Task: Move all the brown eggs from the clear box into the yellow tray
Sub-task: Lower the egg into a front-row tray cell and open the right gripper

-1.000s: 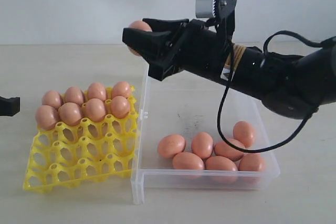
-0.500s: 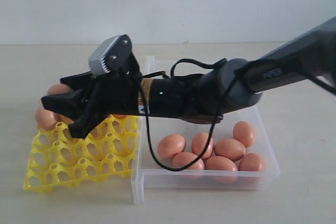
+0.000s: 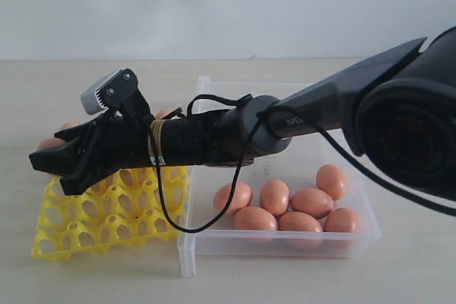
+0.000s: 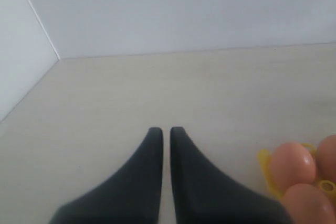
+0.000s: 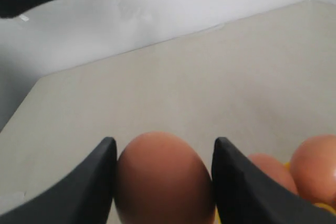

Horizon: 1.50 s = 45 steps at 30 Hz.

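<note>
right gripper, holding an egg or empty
Holding an egg. In the right wrist view the right gripper has its jaws against both sides of a brown egg.

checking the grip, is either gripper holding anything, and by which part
The right gripper clamps one brown egg by its two opposite sides; the left gripper is shut on nothing.

Bkgd: plain pale grey-white wall at rear, meets 2nd wall at a corner per left wrist view; beige matte tabletop runs flat to wall base, straight seam there; light soft, even, diffuse.
</note>
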Each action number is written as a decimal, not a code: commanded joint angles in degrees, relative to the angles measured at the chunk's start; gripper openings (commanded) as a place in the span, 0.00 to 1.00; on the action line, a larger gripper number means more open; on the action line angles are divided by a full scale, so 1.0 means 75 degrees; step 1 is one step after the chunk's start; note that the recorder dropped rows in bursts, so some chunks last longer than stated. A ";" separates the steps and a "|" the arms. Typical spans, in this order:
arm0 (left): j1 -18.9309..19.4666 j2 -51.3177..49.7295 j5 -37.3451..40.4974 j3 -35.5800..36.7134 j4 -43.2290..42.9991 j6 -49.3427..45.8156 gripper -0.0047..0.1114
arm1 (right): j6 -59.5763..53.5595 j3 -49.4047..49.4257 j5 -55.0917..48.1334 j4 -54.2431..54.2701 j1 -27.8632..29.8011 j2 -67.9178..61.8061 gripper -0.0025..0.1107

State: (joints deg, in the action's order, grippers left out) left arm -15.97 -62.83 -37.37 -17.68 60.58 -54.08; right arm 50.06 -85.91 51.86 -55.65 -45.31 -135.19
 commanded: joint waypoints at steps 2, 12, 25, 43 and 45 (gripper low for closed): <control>0.0015 0.0060 -0.0076 0.0035 0.0018 0.0073 0.07 | 0.0274 -0.0346 -0.0149 -0.0099 -0.0070 -0.0221 0.02; 0.0015 0.0060 -0.0076 0.0035 0.0018 0.0073 0.07 | 0.0669 -0.0672 -0.0923 -0.0504 -0.0070 -0.0281 0.02; 0.0015 0.0060 -0.0021 0.0035 0.0017 0.0073 0.07 | 0.1139 -0.1267 -0.1325 -0.1586 -0.0070 -0.0441 0.02; 0.0015 0.0060 -0.0020 0.0035 -0.0017 0.0073 0.07 | 0.1512 -0.1598 -0.0949 -0.1688 -0.0070 -0.0811 0.02; 0.0015 0.0060 -0.0020 0.0035 -0.0028 0.0073 0.07 | 0.1528 -0.1598 -0.1021 -0.1739 -0.0070 -0.0811 0.02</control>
State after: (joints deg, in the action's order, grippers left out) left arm -15.97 -62.83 -37.41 -17.68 60.58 -54.08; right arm 60.68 -97.57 44.80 -68.27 -45.79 -141.44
